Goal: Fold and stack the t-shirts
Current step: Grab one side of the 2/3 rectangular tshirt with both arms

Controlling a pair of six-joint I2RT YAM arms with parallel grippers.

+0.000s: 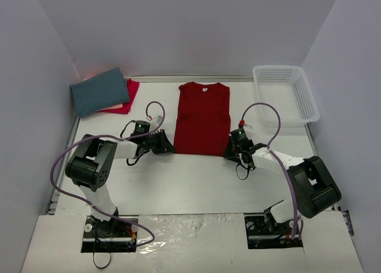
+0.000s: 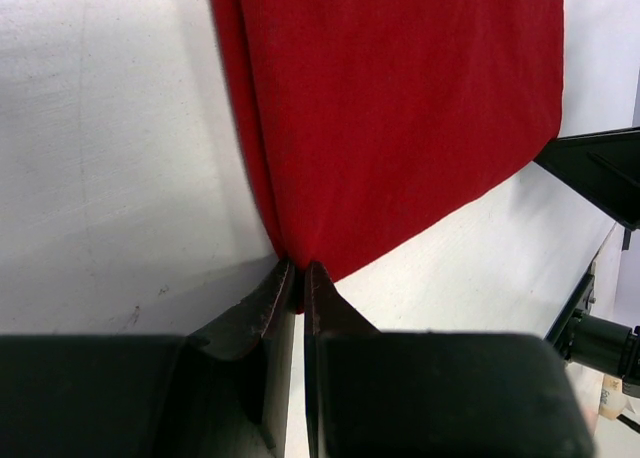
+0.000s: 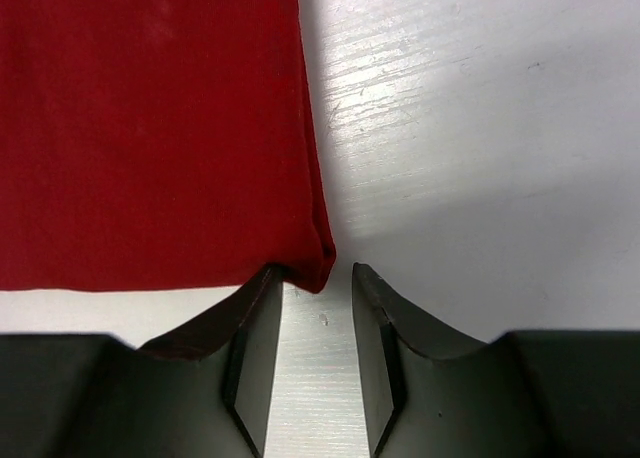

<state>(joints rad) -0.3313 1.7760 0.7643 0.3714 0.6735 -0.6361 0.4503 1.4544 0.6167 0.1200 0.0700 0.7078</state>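
The deep red t-shirt (image 1: pixel 202 118) lies flat mid-table with its sleeves folded in, collar at the far end. My left gripper (image 1: pixel 168 146) is shut on its near left corner; in the left wrist view (image 2: pixel 298 268) the red cloth (image 2: pixel 400 108) is pinched between the fingertips. My right gripper (image 1: pixel 229 149) is at the near right corner, open (image 3: pixel 312 270), with the tip of the cloth (image 3: pixel 150 128) lying between the fingers. The folded slate-teal t-shirt (image 1: pixel 100 91) sits on the pinkish-red t-shirt (image 1: pixel 130 93) at the far left.
A white mesh basket (image 1: pixel 309 106) stands at the far right with nothing in it. Walls close in the table at the left, back and right. Both arms' cables loop over the table beside the shirt.
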